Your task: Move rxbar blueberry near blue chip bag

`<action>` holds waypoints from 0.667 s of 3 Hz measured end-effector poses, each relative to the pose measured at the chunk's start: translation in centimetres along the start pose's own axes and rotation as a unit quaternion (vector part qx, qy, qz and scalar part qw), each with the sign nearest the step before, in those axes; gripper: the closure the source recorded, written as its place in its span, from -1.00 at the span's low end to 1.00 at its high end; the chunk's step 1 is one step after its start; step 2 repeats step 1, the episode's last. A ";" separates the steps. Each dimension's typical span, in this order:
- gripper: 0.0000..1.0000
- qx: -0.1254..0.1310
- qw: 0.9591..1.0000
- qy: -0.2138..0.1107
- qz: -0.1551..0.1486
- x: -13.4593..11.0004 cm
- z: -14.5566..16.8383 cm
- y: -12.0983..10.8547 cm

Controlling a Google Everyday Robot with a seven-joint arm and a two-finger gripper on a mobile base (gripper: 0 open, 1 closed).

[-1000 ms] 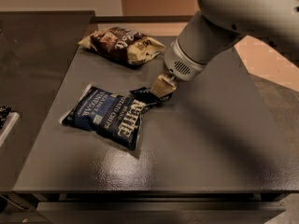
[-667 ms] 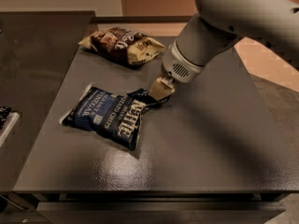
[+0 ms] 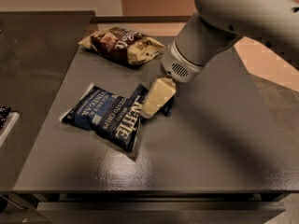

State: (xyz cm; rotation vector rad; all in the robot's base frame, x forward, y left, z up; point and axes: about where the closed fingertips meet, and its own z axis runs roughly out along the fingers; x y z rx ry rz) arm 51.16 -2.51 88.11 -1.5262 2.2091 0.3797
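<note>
Two chip bags are sitting on the dark grey bench (image 3: 210, 139) here. The blue chip bag (image 3: 100, 113) lies flat around the middle-left, turned at an angle so its big white lettering runs sideways, with white edges showing at its ends. The brown and cream chip bag (image 3: 122, 45) is way off at the far side, well apart from the blue one.

The fat white arm (image 3: 233, 17) comes in from the top right and slopes down toward the middle of the bench. Its cream-coloured hand (image 3: 148, 110) is low, right at the right-hand end of the blue bag, and its tip overlaps the bag's edge from this angle.

The little dark blueberry bar (image 3: 166, 107) is mostly hidden under the hand. Only its dark ends poke out to the left and right of it, so the bar is right beside the blue bag's right end, touching or nearly so; I can't say which. The hand is open, not clamped on the bar, just parked over it.

The arm throws a soft shadow across the right part of the bench.
</note>
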 end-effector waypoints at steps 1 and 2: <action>-1.00 0.000 1.000 0.000 0.000 0.0 0.0 0.0; -1.00 0.000 1.000 0.000 0.000 0.0 0.0 0.0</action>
